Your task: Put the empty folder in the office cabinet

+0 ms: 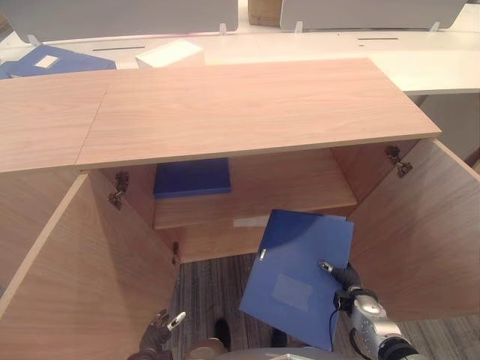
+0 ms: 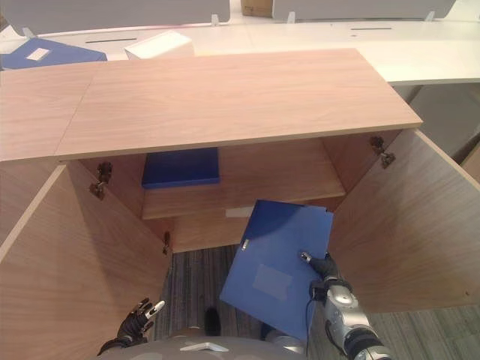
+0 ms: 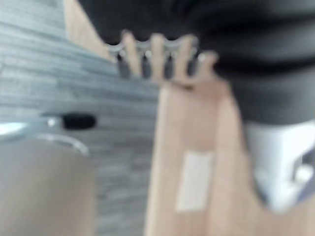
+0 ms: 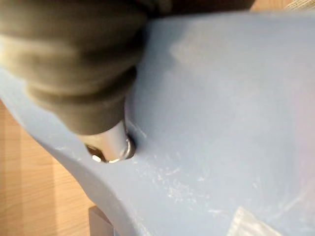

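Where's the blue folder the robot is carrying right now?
In the left eye view the folder is held in the right hand, low and right of centre, in front of the open cabinet and below its shelf.

folder (image 1: 296, 277) before open cabinet (image 1: 255, 112), another folder (image 1: 192, 178) on its shelf (image 1: 300, 187)

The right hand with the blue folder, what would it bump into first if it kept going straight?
Probably the cabinet's shelf. The right hand points the blue folder into the open cabinet, so it would likely meet the shelf, though depth is unclear.
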{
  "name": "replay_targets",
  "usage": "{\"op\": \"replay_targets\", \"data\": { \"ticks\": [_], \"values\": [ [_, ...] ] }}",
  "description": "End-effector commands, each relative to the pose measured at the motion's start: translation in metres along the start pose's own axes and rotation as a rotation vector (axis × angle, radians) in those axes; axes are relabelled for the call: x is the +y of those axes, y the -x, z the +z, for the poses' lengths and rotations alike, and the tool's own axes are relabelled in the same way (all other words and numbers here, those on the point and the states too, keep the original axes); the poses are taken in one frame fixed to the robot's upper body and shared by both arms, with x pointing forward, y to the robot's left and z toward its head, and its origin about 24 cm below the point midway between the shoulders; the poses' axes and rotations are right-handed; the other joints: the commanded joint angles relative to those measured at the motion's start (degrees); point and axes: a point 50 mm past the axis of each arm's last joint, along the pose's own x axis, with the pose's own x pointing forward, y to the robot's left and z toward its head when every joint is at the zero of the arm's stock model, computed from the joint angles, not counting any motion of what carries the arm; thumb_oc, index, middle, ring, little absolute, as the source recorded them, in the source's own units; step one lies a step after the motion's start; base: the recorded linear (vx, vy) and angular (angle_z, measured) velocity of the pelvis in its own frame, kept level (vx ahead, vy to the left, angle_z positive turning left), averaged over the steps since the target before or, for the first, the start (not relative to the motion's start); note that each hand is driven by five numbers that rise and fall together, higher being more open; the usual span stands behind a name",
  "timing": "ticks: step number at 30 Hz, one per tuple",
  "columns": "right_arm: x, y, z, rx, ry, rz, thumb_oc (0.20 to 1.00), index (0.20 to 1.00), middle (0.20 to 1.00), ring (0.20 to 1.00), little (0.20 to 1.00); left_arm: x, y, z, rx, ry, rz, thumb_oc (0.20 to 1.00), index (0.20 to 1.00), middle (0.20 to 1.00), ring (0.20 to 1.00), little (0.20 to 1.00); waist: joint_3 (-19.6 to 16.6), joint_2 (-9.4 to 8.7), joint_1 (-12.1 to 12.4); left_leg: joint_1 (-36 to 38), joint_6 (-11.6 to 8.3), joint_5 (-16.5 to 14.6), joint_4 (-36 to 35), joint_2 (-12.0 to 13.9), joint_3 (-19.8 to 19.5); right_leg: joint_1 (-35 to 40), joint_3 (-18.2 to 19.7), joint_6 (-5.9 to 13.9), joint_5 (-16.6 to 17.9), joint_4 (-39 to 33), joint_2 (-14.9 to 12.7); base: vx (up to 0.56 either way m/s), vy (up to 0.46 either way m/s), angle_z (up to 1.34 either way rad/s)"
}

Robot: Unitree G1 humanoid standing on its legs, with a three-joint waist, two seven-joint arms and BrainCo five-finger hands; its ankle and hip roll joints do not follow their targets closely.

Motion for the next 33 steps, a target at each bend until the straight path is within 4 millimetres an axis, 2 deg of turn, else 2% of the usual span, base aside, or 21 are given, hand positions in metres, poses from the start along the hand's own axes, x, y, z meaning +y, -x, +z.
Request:
{"op": "replay_targets", "data": {
  "ticks": [1,7,10,12,13,14,16,17,18,20,22,23,25,26,28,29,31,32,33],
  "values": [
    [-0.001,-0.012,0.041,-0.129,0.041,-0.010,0.200,0.200,0.200,0.200,0.200,-0.009,-0.011,0.010,-0.027,-0.033,-0.023,1.000,1.000,1.000,1.000,1.000,-0.41,1.09,0.98,3.09,1.76,-8.43,0.51,-1.68,-0.42,-0.78,0.29,0.59,-2.46,1.29,1.11,0.04,0.057,-0.01],
    [-0.007,-0.015,0.053,-0.160,0.053,-0.090,0.200,0.200,0.200,0.200,0.200,-0.007,-0.010,0.010,-0.021,-0.046,-0.022,1.000,1.000,1.000,1.000,1.000,0.11,1.44,1.50,2.43,2.94,-8.79,1.22,-2.38,-0.67,-2.03,0.74,0.97,-2.83,3.70,0.21,0.01,0.086,-0.01],
    [-0.013,-0.019,0.064,-0.179,0.030,-0.124,0.200,0.200,0.200,0.200,0.200,-0.003,-0.012,0.016,-0.018,-0.075,-0.014,1.000,1.000,1.000,1.000,1.000,0.78,1.97,1.69,1.36,4.21,-8.83,1.76,-2.74,-1.11,-4.25,1.01,0.86,-4.70,9.36,-0.25,-0.01,0.115,-0.04],
    [-0.014,-0.021,0.073,-0.203,0.037,-0.131,0.200,0.200,0.200,0.200,0.200,0.000,-0.012,0.021,-0.025,-0.085,-0.007,1.000,1.000,1.000,1.000,1.000,2.19,2.76,1.88,0.37,5.26,-8.50,2.81,-2.53,-0.94,-9.14,0.08,2.48,-2.84,19.75,-2.93,-0.07,0.158,-0.04],
    [-0.019,-0.022,0.081,-0.222,0.038,-0.140,0.200,0.200,0.200,0.200,0.200,0.002,-0.013,0.024,-0.034,-0.097,-0.001,1.000,1.000,1.000,1.000,1.000,4.13,3.61,2.05,0.41,5.84,-8.79,3.25,-2.70,-1.60,-13.96,-0.28,3.18,-0.10,28.52,-5.72,-0.01,0.220,-0.10],
    [-0.024,-0.023,0.086,-0.225,0.039,-0.152,0.200,0.200,0.200,0.200,0.200,0.003,-0.012,0.023,-0.038,-0.082,0.011,1.000,1.000,1.000,1.000,1.000,5.09,4.03,2.11,1.44,5.52,-9.66,3.03,-3.02,-2.37,-15.28,-0.20,3.86,0.08,29.71,-6.82,0.06,0.176,-0.19],
    [-0.026,-0.025,0.090,-0.222,0.040,-0.159,0.200,0.200,0.200,0.200,0.200,0.007,-0.011,0.022,-0.039,-0.063,0.028,1.000,1.000,1.000,1.000,1.000,6.13,4.17,2.09,2.42,4.87,-10.14,3.21,-3.05,-2.41,-15.60,-0.79,4.07,0.96,25.04,-7.17,0.13,0.001,-0.11],
    [-0.025,-0.025,0.090,-0.217,0.042,-0.158,0.200,0.200,0.200,0.200,0.200,0.012,-0.009,0.022,-0.033,-0.060,0.041,1.000,1.000,1.000,1.000,1.000,6.63,3.85,1.83,2.71,4.41,-10.15,3.76,-2.92,-2.21,-15.75,-1.36,4.00,3.37,18.63,-7.05,0.08,-0.067,0.02],
    [-0.025,-0.025,0.090,-0.217,0.042,-0.158,0.200,0.200,0.200,0.200,0.200,0.012,-0.009,0.022,-0.033,-0.060,0.041,1.000,1.000,1.000,1.000,1.000,6.63,3.85,1.83,2.71,4.41,-10.15,3.76,-2.92,-2.21,-15.75,-1.36,4.00,3.37,18.63,-7.05,0.18,-0.118,0.14],
    [-0.026,-0.024,0.082,-0.196,0.049,-0.162,0.200,0.200,0.200,0.200,0.200,0.022,-0.005,0.020,0.002,-0.067,0.075,1.000,1.000,1.000,1.000,1.000,6.86,2.75,1.16,5.01,3.62,-11.80,4.06,-3.28,-2.75,-16.47,-1.12,6.32,8.89,6.63,-7.22,0.39,-0.188,0.11],
    [-0.029,-0.022,0.074,-0.170,0.048,-0.179,0.200,0.200,0.200,0.200,0.200,0.026,0.001,0.010,0.027,-0.065,0.095,1.000,1.000,1.000,1.000,1.000,7.16,2.37,1.49,7.63,3.02,-13.36,4.66,-2.98,-2.77,-17.75,-4.15,7.73,10.74,0.36,-8.07,0.56,-0.226,0.13],
    [-0.031,-0.020,0.067,-0.155,0.040,-0.197,0.200,0.200,0.200,0.200,0.200,0.027,0.005,0.002,0.040,-0.061,0.098,1.000,1.000,1.000,1.000,1.000,7.25,2.31,1.89,9.32,2.94,-15.27,5.76,-2.63,-3.59,-18.76,-4.36,8.74,10.83,0.36,-8.87,0.47,-0.156,0.00],
    [-0.031,-0.019,0.066,-0.154,0.039,-0.200,0.200,0.200,0.200,0.200,0.200,0.027,0.006,0.001,0.041,-0.060,0.096,1.000,1.000,1.000,1.000,1.000,7.43,1.80,1.79,9.11,3.02,-15.04,6.25,-2.99,-3.43,-19.15,-4.80,8.38,11.58,0.36,-9.55,0.27,-0.127,0.12],
    [-0.031,-0.018,0.062,-0.152,0.043,-0.215,0.200,0.200,0.200,0.200,0.200,0.025,0.008,-0.004,0.045,-0.061,0.091,1.000,1.000,1.000,1.000,1.000,7.85,1.25,1.79,10.05,3.16,-16.88,7.88,-3.01,-4.03,-19.72,-4.83,8.77,12.49,0.36,-10.70,0.40,-0.205,0.30],
    [-0.032,-0.017,0.060,-0.153,0.056,-0.220,0.200,0.200,0.200,0.200,0.200,0.023,0.009,-0.009,0.048,-0.056,0.097,1.000,1.000,1.000,1.000,1.000,8.03,0.73,1.43,11.16,3.11,-18.67,9.30,-2.83,-4.65,-19.89,-4.37,9.06,13.46,0.36,-11.71,0.49,-0.244,0.39],
    [-0.033,-0.016,0.061,-0.166,0.060,-0.230,0.200,0.200,0.200,0.200,0.200,0.021,0.009,-0.009,0.041,-0.046,0.098,1.000,1.000,1.000,1.000,1.000,7.92,0.51,1.00,11.53,2.97,-19.42,9.87,-2.49,-5.02,-20.00,-3.69,9.16,12.89,0.36,-11.87,0.38,-0.246,0.36],
    [-0.041,-0.014,0.070,-0.210,0.025,-0.283,0.200,0.200,0.200,0.200,0.200,0.015,0.004,-0.004,0.022,-0.057,0.064,1.000,1.000,1.000,1.000,1.000,6.79,0.96,0.17,11.46,2.20,-21.12,11.08,-0.48,-5.00,-19.92,-1.30,9.17,11.08,0.36,-11.73,0.29,-0.283,0.45],
    [-0.043,-0.014,0.073,-0.227,0.014,-0.298,0.200,0.200,0.200,0.200,0.200,0.013,0.002,-0.002,0.014,-0.058,0.049,1.000,1.000,1.000,1.000,1.000,6.47,0.89,-0.05,11.04,1.88,-21.37,11.42,0.04,-4.76,-20.39,-1.05,9.18,11.17,0.36,-12.29,0.26,-0.320,0.67],
    [-0.047,-0.014,0.083,-0.264,-0.012,-0.354,0.200,0.200,0.200,0.200,0.200,0.009,-0.002,0.005,0.001,-0.067,0.024,1.000,1.000,1.000,1.000,1.000,6.61,1.16,-0.40,10.66,1.06,-22.42,12.41,1.88,-3.67,-20.82,-1.18,8.96,10.89,1.26,-13.21,0.21,-0.259,0.73]
  ]
}}
